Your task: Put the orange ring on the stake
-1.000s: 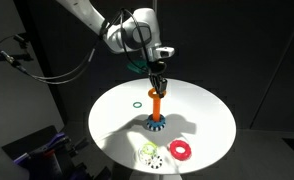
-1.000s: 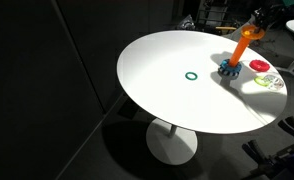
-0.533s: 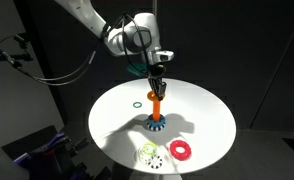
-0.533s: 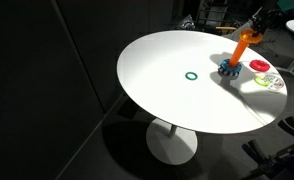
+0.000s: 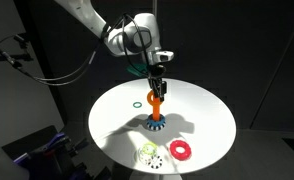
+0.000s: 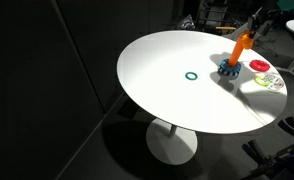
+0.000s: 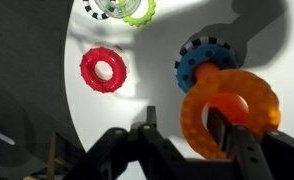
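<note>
Gripper (image 5: 156,90) opening around the wall of the orange ring (image 7: 230,108), one finger (image 7: 225,132) through the hole. The ring hangs right under the tool, over the stake (image 5: 156,117); cannot tell if it is threaded on the peg tip. Red ring (image 7: 103,69) and green ring (image 5: 137,103) lie well clear of the tool, with bare table (image 5: 212,115) around the base and the rim well apart.

Exterior views: both raised, far off, looking down at table (image 5: 202,110) (image 6: 167,55) from different sides. Wrist view: close, straight down past gripper (image 7: 185,135). All share stake (image 5: 156,112) (image 6: 230,66) (image 7: 200,62), red ring (image 5: 181,150) (image 6: 259,66) (image 7: 104,70).
</note>
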`<action>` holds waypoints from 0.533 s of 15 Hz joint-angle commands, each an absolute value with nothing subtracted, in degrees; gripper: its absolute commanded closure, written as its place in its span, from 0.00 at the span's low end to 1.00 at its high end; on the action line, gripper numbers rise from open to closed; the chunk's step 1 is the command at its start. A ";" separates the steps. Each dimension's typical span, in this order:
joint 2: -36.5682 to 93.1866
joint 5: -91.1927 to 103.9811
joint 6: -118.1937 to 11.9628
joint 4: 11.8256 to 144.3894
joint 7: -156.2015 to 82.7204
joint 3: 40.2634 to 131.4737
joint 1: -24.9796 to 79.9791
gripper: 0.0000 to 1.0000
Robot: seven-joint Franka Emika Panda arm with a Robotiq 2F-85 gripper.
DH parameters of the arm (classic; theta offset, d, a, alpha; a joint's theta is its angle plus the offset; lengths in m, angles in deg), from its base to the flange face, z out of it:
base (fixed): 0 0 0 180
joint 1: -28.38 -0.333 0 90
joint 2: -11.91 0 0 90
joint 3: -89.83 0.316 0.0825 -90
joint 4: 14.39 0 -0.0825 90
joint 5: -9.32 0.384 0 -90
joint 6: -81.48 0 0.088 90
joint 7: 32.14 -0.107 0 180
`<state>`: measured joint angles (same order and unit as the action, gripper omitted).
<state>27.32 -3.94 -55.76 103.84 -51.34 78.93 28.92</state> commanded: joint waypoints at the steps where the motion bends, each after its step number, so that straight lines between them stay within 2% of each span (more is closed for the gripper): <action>1: 27.92 -3.32 -54.19 102.20 -51.67 79.49 29.62 0.14; 3: 27.98 -3.32 -54.10 102.16 -51.69 79.49 29.61 0.01; 8: 27.84 -3.43 -54.07 102.04 -52.01 79.40 29.57 0.00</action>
<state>27.40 -3.94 -55.76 103.84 -51.33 78.93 28.93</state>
